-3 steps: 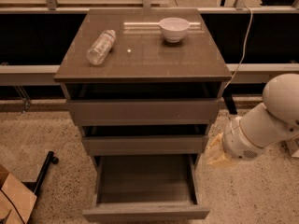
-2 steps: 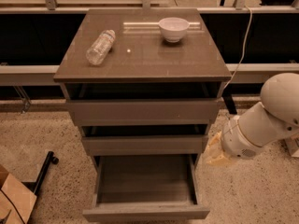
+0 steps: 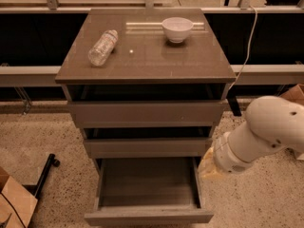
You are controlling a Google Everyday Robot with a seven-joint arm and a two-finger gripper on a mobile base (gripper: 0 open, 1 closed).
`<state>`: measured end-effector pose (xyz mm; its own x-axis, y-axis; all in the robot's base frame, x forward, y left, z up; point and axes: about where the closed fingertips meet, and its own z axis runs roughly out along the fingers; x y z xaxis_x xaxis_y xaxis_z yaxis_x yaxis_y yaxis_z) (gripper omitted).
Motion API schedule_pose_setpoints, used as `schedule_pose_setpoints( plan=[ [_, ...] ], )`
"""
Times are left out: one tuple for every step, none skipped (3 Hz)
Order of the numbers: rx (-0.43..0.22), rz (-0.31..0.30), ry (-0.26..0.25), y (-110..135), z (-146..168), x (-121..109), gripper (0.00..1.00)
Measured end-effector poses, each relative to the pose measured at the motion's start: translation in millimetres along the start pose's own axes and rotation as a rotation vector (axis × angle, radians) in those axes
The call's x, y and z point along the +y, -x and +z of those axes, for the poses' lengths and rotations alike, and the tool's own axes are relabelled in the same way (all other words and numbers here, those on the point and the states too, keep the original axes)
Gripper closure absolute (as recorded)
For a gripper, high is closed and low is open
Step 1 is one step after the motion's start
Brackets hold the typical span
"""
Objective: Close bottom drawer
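Cardboard box (image 3: 14,208) sat in the lower left corner, with a black bar (image 3: 45,172) on the speckled floor (image 3: 38,132) just beside it. Moving right, the grey-brown desk (image 3: 156,65) carried a clear plastic bottle (image 3: 102,47) lying on its side at the left. A white bowl (image 3: 177,29) stood upright toward the back right, well apart from it. Lower down, the bottom drawer (image 3: 148,189) was pulled way out at bottom centre. Just right of it hung the gripper (image 3: 209,167), close to the drawer's right side board, on a chunky white arm (image 3: 266,132). Honestly couldn't tell if the gripper was open or closed.
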<state>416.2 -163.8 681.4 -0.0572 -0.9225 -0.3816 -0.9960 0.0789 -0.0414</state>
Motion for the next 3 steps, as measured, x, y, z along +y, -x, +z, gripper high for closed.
schedule_pose_setpoints(
  plan=[
    [-0.024,-0.029,0.049,-16.9,48.9,1.9,1.00],
    [-0.067,-0.014,0.108,-47.1,96.9,-1.6,1.00],
    [-0.083,-0.001,0.144,-51.9,114.8,4.9,1.00]
  ],
)
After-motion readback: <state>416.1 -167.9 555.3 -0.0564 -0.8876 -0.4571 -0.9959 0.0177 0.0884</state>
